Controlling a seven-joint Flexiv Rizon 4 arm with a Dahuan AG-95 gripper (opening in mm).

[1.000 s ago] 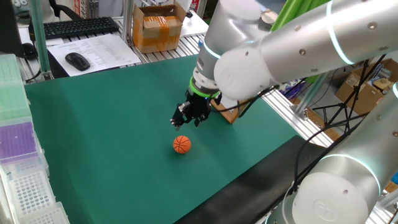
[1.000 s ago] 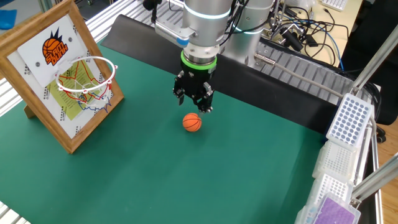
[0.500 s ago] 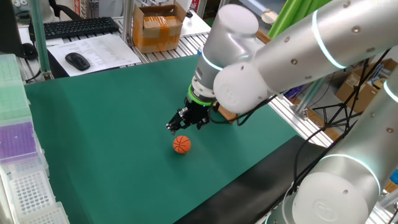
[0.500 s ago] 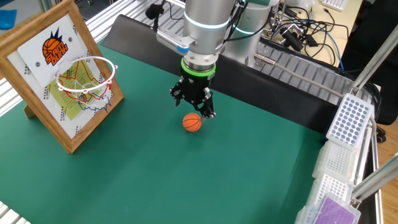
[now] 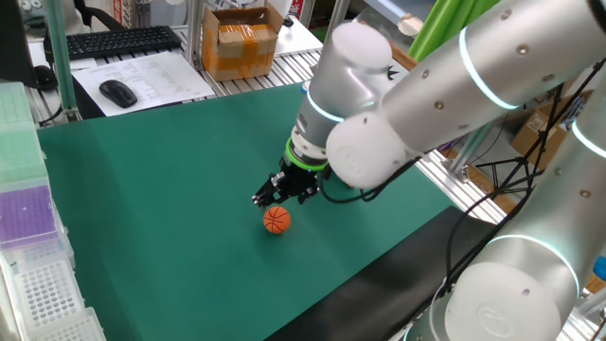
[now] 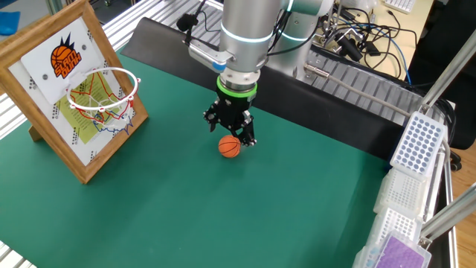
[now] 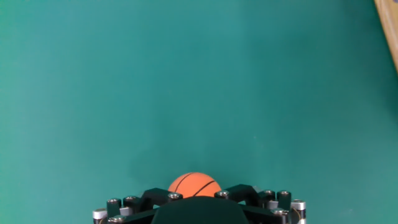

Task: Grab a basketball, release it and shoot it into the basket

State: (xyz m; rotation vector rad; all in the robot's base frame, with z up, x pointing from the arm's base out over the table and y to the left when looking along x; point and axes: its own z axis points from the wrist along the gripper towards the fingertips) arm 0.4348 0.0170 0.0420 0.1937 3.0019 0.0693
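Note:
The small orange basketball (image 5: pixel 276 220) lies on the green mat; it also shows in the other fixed view (image 6: pixel 230 147) and at the bottom edge of the hand view (image 7: pixel 194 185). My gripper (image 6: pixel 231 134) hangs just above and slightly behind it, fingers spread, not touching it; in one fixed view the gripper (image 5: pixel 271 195) is up-right of the ball. The basket (image 6: pixel 103 90), a white-rimmed hoop with net on a wood-framed backboard (image 6: pixel 56 52), stands at the left of the mat.
A cardboard box (image 5: pixel 240 40), keyboard (image 5: pixel 120 40) and mouse (image 5: pixel 118 92) lie beyond the mat's far edge. Plastic tip racks (image 5: pixel 24 189) stand at one side, also seen in the other fixed view (image 6: pixel 413 149). A wooden edge (image 7: pixel 390 28) shows top right.
My gripper has come down toward the basketball, now close over it. The ball has not moved.

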